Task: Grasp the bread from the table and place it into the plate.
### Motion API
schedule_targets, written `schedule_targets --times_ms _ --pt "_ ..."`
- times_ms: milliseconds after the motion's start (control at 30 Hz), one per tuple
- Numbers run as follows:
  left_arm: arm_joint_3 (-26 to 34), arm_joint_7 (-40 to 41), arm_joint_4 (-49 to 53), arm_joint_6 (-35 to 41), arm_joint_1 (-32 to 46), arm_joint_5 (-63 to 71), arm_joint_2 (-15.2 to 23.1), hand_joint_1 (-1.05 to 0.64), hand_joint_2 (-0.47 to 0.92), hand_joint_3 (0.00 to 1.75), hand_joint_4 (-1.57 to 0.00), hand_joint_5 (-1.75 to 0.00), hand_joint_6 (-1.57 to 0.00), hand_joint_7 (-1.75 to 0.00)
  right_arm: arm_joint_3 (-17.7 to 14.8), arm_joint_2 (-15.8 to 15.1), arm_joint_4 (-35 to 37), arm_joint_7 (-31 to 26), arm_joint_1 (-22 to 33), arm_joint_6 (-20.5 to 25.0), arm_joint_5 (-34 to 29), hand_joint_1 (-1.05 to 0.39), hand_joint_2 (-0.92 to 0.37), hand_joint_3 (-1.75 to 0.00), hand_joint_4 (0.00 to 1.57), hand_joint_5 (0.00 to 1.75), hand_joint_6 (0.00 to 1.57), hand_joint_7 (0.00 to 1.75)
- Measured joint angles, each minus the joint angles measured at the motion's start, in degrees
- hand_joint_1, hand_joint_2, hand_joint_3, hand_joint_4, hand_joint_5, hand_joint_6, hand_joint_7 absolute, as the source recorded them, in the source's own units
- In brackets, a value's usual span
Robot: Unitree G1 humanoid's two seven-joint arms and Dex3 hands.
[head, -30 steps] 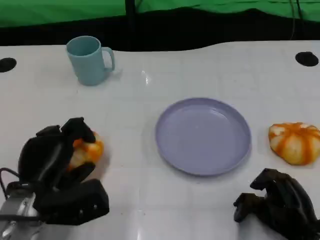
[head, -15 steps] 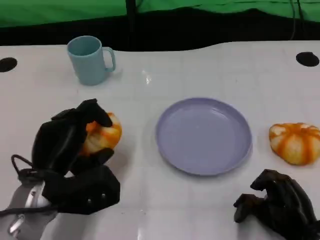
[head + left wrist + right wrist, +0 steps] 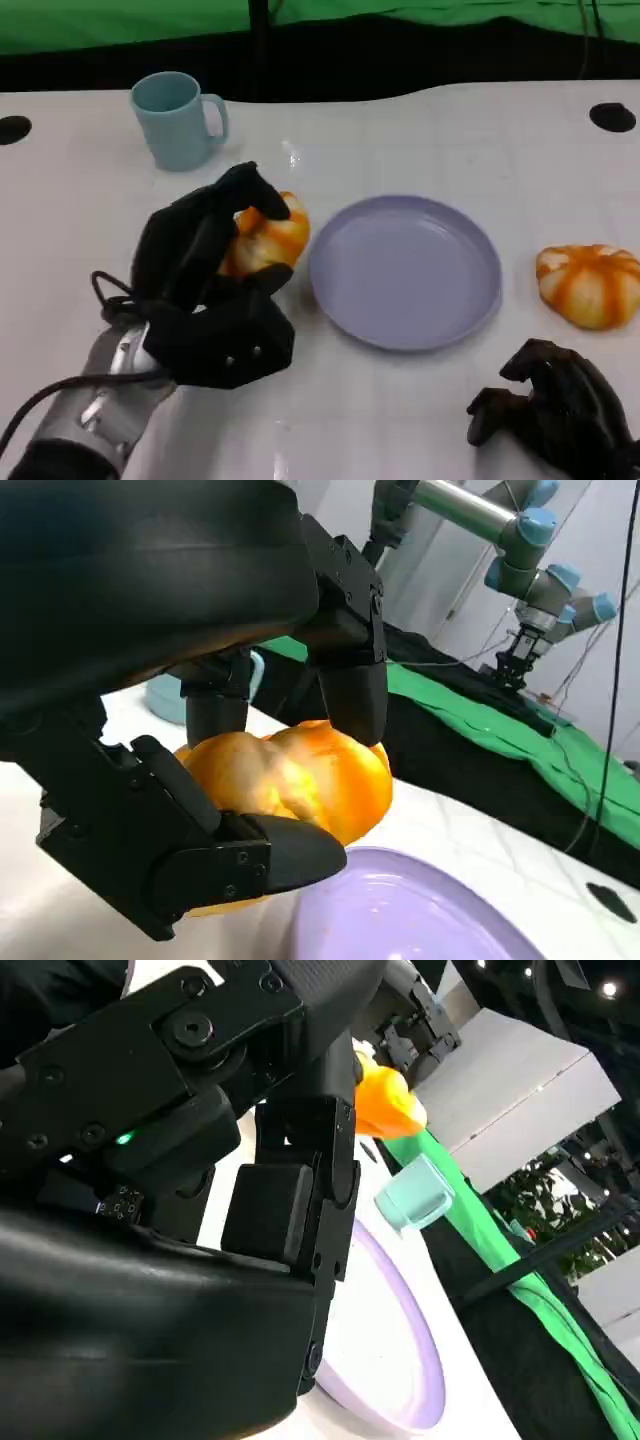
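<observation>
Gripping one of two breads (image 3: 265, 238), left hand (image 3: 200, 265), one plate (image 3: 405, 271), one mug (image 3: 177, 120), right hand (image 3: 555, 405) curled empty

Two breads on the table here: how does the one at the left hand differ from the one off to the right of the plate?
The left bread is gripped by the left hand, whose fingers wrap it; the right bread lies free, apart from the right hand. The left bread is partly hidden and sits beside the rim of the purple plate; the right bread is fully visible, with a gap to the plate. Both are round, orange with pale stripes, and outside the plate.
</observation>
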Motion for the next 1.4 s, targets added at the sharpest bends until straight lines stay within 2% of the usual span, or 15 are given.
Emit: schedule_targets --times_ms 333,467,733,933,1133,1167,1200,1233,1267,1300,1367,1400 --pt "-2.6 0.4 9.8 -4.5 -8.1 0.7 -5.4 -0.25 0.5 1.09 -0.84 -1.75 -0.6 -1.75 0.0 0.0 0.1 0.1 0.0 -0.3 0.0 -1.04 -0.73 0.0 1.57 0.71 1.57 0.35" --pt "-4.2 1.6 13.6 -6.3 -11.4 2.1 -7.1 -0.26 0.45 1.2 -0.88 -1.75 -0.62 -1.75 0.1 0.0 0.0 0.1 0.1 -0.4 0.0 -1.03 -0.73 0.0 1.57 0.7 1.57 0.33" --pt "-7.3 4.0 21.9 -7.2 -17.0 4.1 -10.8 -0.29 0.42 1.25 -0.94 -1.75 -0.66 -1.75 0.1 0.0 -0.2 0.1 0.2 -0.4 0.0 -1.02 -0.73 0.0 1.57 0.69 1.57 0.31" --pt "-9.9 5.0 25.7 -3.3 -20.6 6.6 -12.9 -0.3 0.46 1.21 -0.96 -1.75 -0.65 -1.75 0.1 0.0 -0.8 0.6 0.4 -0.4 0.0 -1.02 -0.73 0.0 1.57 0.69 1.57 0.33" --pt "-12.7 5.2 28.2 -0.2 -22.8 8.4 -14.2 -0.28 0.58 1.09 -0.93 -1.75 -0.61 -1.73 0.2 0.1 -1.3 0.6 0.8 -0.4 0.0 -1.03 -0.73 0.0 1.57 0.69 1.57 0.33" --pt "-12.9 5.0 28.4 0.0 -22.8 8.4 -14.4 -0.29 0.66 0.91 -0.79 -1.75 -0.62 -1.38 0.2 0.2 -1.3 0.5 0.8 -0.4 0.0 -1.03 -0.74 -0.01 1.57 0.69 1.57 0.32" --pt "-13.1 4.4 28.7 0.2 -22.9 8.4 -14.6 -0.29 0.7 0.84 -0.76 -1.75 -0.64 -1.26 0.2 0.2 -1.3 0.5 0.8 -0.4 0.0 -1.03 -0.74 -0.01 1.57 0.69 1.57 0.32" --pt "-13.3 3.6 29.0 0.5 -23.1 8.4 -14.7 -0.32 0.82 0.61 -0.61 -1.75 -0.62 -0.91 0.3 0.2 -1.4 0.6 0.9 -0.4 0.0 -1.02 -0.75 -0.01 1.57 0.69 1.57 0.31" --pt "-13.8 2.7 29.3 1.1 -23.4 8.5 -14.8 -0.33 0.87 0.51 -0.56 -1.75 -0.62 -0.76 0.3 0.2 -1.4 0.6 0.9 -0.4 0.0 -1.01 -0.75 -0.01 1.57 0.69 1.57 0.31" --pt "-14.2 1.7 29.5 1.8 -23.8 8.9 -14.8 -0.35 0.9 0.44 -0.47 -1.74 -0.54 -0.55 0.3 0.2 -1.4 0.6 0.9 -0.5 0.0 -1.01 -0.75 -0.01 1.57 0.69 1.57 0.31" --pt "-15.3 0.2 29.7 3.3 -24.3 9.6 -14.9 -0.4 0.92 0.37 -0.33 -1.65 -0.36 -0.33 0.3 0.2 -1.4 0.6 1.0 -0.6 0.0 -1.02 -0.74 0.0 1.57 0.69 1.57 0.31" --pt "-15.8 -0.7 29.8 4.1 -24.4 9.8 -15.0 -0.42 0.92 0.35 -0.29 -1.59 -0.32 -0.27 0.3 0.2 -1.5 0.6 1.1 -0.6 0.0 -1.02 -0.74 0.0 1.57 0.69 1.57 0.31"
